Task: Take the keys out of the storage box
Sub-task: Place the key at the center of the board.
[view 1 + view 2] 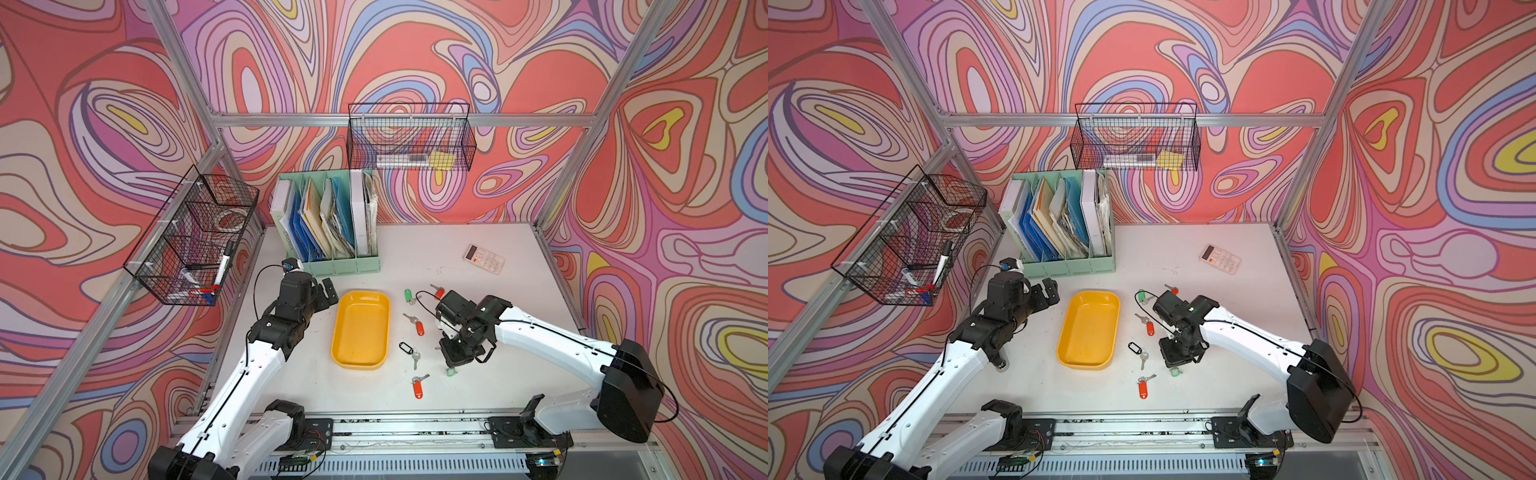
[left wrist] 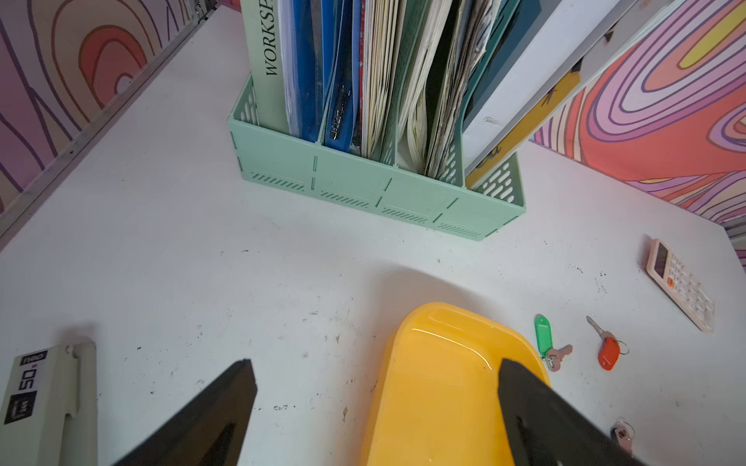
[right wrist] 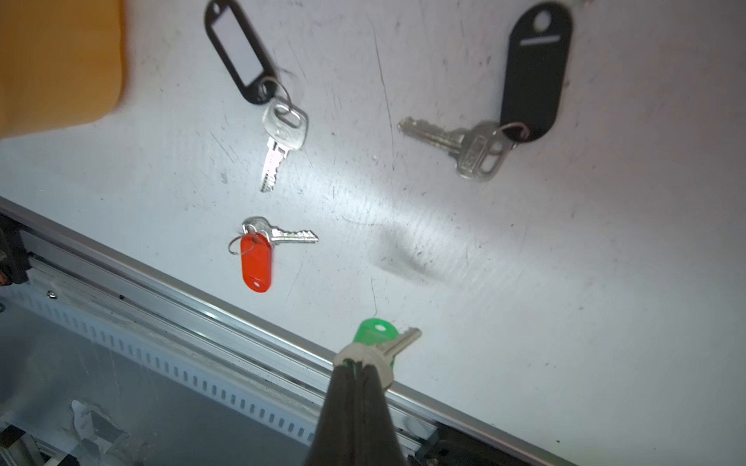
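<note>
Green-tagged key point(image 3: 373, 335) pinched between right fingers point(image 3: 343, 407), left fingers point(image 2: 210, 411) wide and empty, beside yellow storage box point(image 2: 436, 383)

Your left arm point(image 1: 259, 365) and right arm point(image 1: 552, 336) look the same: white shell links, black joint blocks, and a thin black cable running along each white link. Each has one big rounded black housing point(image 1: 627, 390). The left gripper point(image 2: 375, 363) has plain black wedge fingers. The right gripper point(image 3: 361, 357) has black fingers with dark tips.
</note>
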`<action>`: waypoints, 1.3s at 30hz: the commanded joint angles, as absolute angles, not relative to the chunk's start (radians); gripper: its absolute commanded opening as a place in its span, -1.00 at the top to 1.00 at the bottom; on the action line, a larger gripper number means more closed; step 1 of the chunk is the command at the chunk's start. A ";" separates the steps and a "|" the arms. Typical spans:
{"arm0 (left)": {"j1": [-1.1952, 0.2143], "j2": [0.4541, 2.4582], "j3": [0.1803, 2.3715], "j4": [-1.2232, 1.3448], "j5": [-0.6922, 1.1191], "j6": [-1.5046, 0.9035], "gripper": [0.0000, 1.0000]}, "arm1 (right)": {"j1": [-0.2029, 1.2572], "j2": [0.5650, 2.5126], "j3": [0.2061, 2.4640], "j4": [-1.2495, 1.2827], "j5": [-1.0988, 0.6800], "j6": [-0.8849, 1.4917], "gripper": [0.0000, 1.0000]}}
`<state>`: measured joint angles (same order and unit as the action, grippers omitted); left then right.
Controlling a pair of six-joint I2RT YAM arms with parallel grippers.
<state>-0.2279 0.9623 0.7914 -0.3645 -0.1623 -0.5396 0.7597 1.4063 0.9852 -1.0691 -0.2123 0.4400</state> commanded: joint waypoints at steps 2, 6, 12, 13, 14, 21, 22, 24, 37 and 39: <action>-0.222 0.955 0.775 -0.340 -0.183 -0.544 -0.98 | 0.759 1.413 0.935 -1.053 -0.249 0.509 1.00; -0.222 0.961 0.773 -0.337 -0.179 -0.546 -0.98 | 0.757 1.431 0.888 -1.017 -0.230 0.523 1.00; -0.222 0.966 0.783 -0.343 -0.178 -0.549 -0.98 | 0.753 1.454 0.871 -0.956 -0.145 0.536 1.00; -0.222 0.966 0.787 -0.345 -0.178 -0.548 -0.98 | 0.753 1.453 0.871 -0.953 -0.119 0.538 1.00; -0.222 0.966 0.793 -0.348 -0.179 -0.545 -0.98 | 0.752 1.454 0.868 -0.949 -0.092 0.538 1.00; -0.223 0.952 0.816 -0.358 -0.199 -0.535 -0.98 | 0.744 1.461 0.881 -0.912 -0.004 0.555 0.61; -0.223 0.949 0.818 -0.357 -0.202 -0.534 -0.98 | 0.743 1.460 0.888 -0.913 0.002 0.554 0.51; -0.222 0.944 0.829 -0.357 -0.212 -0.529 -0.98 | 0.742 1.452 0.915 -0.921 0.029 0.547 0.29; -0.222 0.843 0.892 -0.308 -0.360 -0.411 -0.98 | 0.661 1.336 1.077 -0.729 0.334 0.356 -0.37; -0.222 0.811 0.885 -0.310 -0.391 -0.389 -0.98 | 0.643 1.322 1.080 -0.651 0.379 0.295 -0.48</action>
